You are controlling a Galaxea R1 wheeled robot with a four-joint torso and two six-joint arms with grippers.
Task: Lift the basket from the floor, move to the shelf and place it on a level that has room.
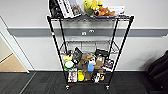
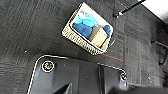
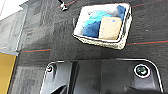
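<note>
The basket (image 2: pixel 80 41) stands on the floor (image 2: pixel 27 30), a small beige woven box with blue cloth and a brown packet inside. It appears again in the right wrist view, basket (image 3: pixel 102 43) on the dark carpet floor (image 3: pixel 57 37). Nothing touches it. My left arm's dark plate (image 2: pixel 80 75) and my right arm's dark plate (image 3: pixel 105 75) hang above the carpet just beside it. In the head view the shelf (image 1: pixel 56 47), a tall black wire rack, stands against the wall straight ahead. Its level (image 1: pixel 87 42) second from the top looks bare.
Books and plush toys crowd the rack's top tier (image 1: pixel 90 17). The lower tiers hold many packets and boxes. A rack caster (image 2: pixel 117 14) stands close to the basket. A doorway to tan flooring (image 1: pixel 10 65) opens at the left. A dark seat (image 1: pixel 160 70) sits at the right.
</note>
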